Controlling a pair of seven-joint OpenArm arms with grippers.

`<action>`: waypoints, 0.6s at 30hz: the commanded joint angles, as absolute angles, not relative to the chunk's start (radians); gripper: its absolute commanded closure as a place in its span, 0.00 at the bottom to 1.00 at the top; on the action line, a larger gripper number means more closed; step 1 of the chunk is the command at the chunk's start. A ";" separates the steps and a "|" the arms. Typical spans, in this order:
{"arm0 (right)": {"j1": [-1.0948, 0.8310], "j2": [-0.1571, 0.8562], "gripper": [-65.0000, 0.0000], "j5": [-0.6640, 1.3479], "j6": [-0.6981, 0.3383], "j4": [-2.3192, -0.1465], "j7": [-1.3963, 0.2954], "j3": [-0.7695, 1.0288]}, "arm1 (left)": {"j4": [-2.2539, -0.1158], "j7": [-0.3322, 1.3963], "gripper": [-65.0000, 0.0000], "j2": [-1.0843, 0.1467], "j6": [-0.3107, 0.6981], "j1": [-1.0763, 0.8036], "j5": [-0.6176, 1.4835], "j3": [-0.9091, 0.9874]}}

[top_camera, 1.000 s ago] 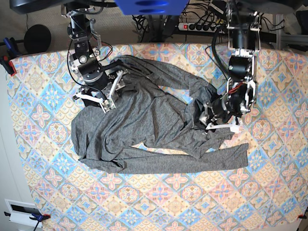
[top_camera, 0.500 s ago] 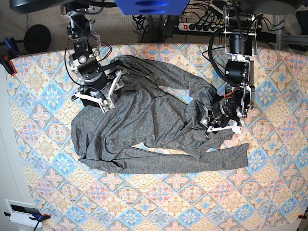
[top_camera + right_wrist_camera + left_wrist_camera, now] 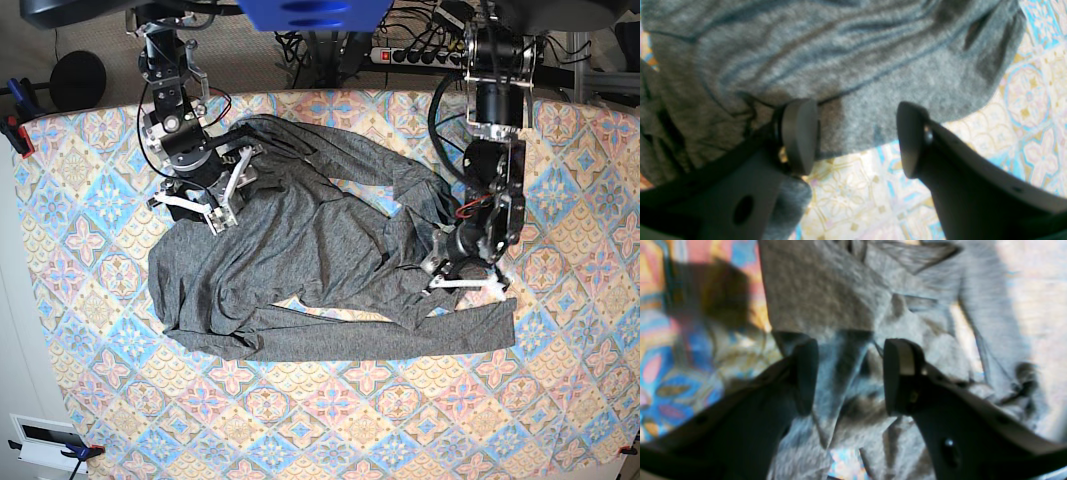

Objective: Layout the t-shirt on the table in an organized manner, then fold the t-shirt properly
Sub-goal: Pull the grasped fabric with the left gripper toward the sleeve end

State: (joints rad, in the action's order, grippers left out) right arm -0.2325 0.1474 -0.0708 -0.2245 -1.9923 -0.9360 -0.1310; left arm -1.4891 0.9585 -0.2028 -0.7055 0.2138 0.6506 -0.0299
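Note:
The dark grey t-shirt (image 3: 310, 250) lies crumpled and wrinkled across the middle of the table (image 3: 400, 420), one long edge stretched along its near side. My left gripper (image 3: 462, 283) hangs low over the shirt's right side. In the left wrist view this gripper (image 3: 850, 376) is open, with folded t-shirt (image 3: 826, 290) fabric lying below the gap. My right gripper (image 3: 197, 208) is at the shirt's upper left. The right wrist view shows it (image 3: 855, 138) wide open, straddling the t-shirt (image 3: 840, 50) edge above the patterned table (image 3: 1023, 116).
A power strip (image 3: 420, 55) and cables run behind the table's far edge. A black round object (image 3: 78, 78) stands at the far left. A clamp (image 3: 20, 135) grips the left edge. A white device (image 3: 45, 440) sits at the near left corner.
My left arm has swung toward the table's near side, carrying its gripper lower along the shirt's right part. The right arm has hardly moved. Both jaws stay apart.

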 commanded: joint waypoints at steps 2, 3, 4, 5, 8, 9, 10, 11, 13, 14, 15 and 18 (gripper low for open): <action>-0.222 0.150 0.43 -0.070 -0.220 -2.008 -0.915 -0.131 | -1.458 0.974 0.53 -0.209 -0.698 0.265 0.615 -0.045; -0.223 0.150 0.43 -0.070 -0.220 -2.008 -0.915 -0.131 | -1.440 0.974 0.53 -0.209 -0.698 0.275 0.596 -0.047; -0.223 0.150 0.43 -0.070 -0.220 -2.008 -0.915 -0.131 | -1.428 0.974 0.53 -0.209 -0.698 0.280 0.584 -0.048; -0.223 0.150 0.43 -0.070 -0.220 -2.008 -0.915 -0.131 | -1.415 0.975 0.53 -0.209 -0.698 0.288 0.570 -0.048; -0.225 0.148 0.43 -0.070 -0.220 -2.008 -0.915 -0.131 | -1.409 0.977 0.53 -0.209 -0.698 0.297 0.529 -0.051; -0.225 0.148 0.43 -0.070 -0.220 -2.008 -0.915 -0.131 | -1.409 0.977 0.53 -0.209 -0.698 0.298 0.515 -0.071; -0.225 0.148 0.43 -0.070 -0.220 -2.008 -0.915 -0.131 | -1.409 0.977 0.53 -0.211 -0.698 0.298 0.499 -0.096; -0.225 0.150 0.43 -0.070 -0.220 -2.008 -0.915 -0.131 | -1.409 0.977 0.53 -0.213 -0.698 0.298 0.483 -0.113; -0.225 0.151 0.43 -0.070 -0.220 -2.008 -0.915 -0.131 | -1.409 0.978 0.53 -0.228 -0.698 0.297 0.449 -0.145; -0.225 0.151 0.43 -0.070 -0.220 -2.008 -0.915 -0.131 | -1.408 0.978 0.53 -0.229 -0.698 0.294 0.440 -0.157; -0.225 0.151 0.43 -0.070 -0.220 -2.008 -0.915 -0.131 | -1.408 0.978 0.53 -0.231 -0.698 0.292 0.435 -0.170; -0.225 0.151 0.43 -0.070 -0.220 -2.008 -0.915 -0.131 | -1.408 0.978 0.54 -0.232 -0.698 0.292 0.432 -0.200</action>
State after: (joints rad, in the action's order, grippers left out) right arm -0.2348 0.1474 -0.0704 -0.2241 -1.9923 -0.9352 -0.1337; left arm -1.3918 0.9882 -0.2325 -0.7036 0.2680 0.4370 -0.2024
